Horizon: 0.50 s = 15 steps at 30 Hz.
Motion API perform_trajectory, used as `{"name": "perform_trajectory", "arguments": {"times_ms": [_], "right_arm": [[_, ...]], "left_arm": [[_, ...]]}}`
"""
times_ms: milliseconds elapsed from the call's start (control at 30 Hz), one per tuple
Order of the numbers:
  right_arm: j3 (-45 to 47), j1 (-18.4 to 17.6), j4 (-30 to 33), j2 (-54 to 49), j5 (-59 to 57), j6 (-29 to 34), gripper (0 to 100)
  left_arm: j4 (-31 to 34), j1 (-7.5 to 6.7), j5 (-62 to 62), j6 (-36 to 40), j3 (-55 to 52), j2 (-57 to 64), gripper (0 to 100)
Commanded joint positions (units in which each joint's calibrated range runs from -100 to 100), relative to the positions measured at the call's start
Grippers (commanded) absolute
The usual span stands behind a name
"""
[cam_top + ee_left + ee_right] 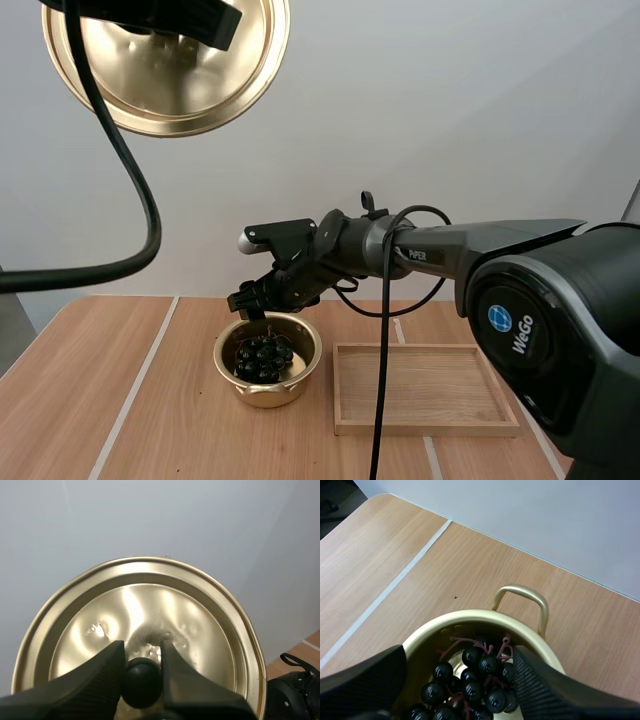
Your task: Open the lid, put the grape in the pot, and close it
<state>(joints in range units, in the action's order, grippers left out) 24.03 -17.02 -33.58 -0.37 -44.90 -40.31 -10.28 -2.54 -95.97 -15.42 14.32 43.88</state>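
Lid (170, 85), upper left: polished gold-tone metal, mirror gloss. Pot (300, 378), ctr: same metal, glossy. Grapes (263, 358): black, smooth, glossy. Tray (425, 427), lower right, & table (70, 400): light wood, matt, visible grain.

Left wrist view: lid (150, 605) near rim cut by edge, partly behind left gripper (142, 647); knob (142, 682) half covered by fingers (95, 680). High view: lid top cut off, knob hidden. Right wrist view: pot (470, 615) near rim, lower grape bunch (470, 680) cut off.
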Motion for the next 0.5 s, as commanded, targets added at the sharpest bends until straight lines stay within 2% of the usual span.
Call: {"name": "perform_trajectory", "arguments": {"times_ms": [0,167,267,333,367,467], "right_arm": [[-0.4,0.0,0.9,-2.7,-2.6,-0.7,100],[-0.3,0.0,5.4,-6.3,-6.2,0.1,100],[-0.3,0.0,7.6,-8.2,-11.2,2.0,48],[-0.3,0.0,9.8,-9.5,-15.4,2.3,5],[-0.3,0.0,11.1,-10.0,-17.6,2.3,0],[0.7,0.3,15.3,-11.9,-21.3,5.9,0]], "left_arm": [[0.3,-0.17,0.1,0.4,0.5,0.1,0],[0.3,-0.17,0.1,0.4,0.5,0.1,0],[0.3,-0.17,0.1,0.4,0.5,0.1,0],[0.3,-0.17,0.1,0.4,0.5,0.1,0],[0.3,-0.17,0.3,0.4,0.5,0.1,0],[0.3,-0.17,0.3,0.6,0.5,0.1,0]]}}
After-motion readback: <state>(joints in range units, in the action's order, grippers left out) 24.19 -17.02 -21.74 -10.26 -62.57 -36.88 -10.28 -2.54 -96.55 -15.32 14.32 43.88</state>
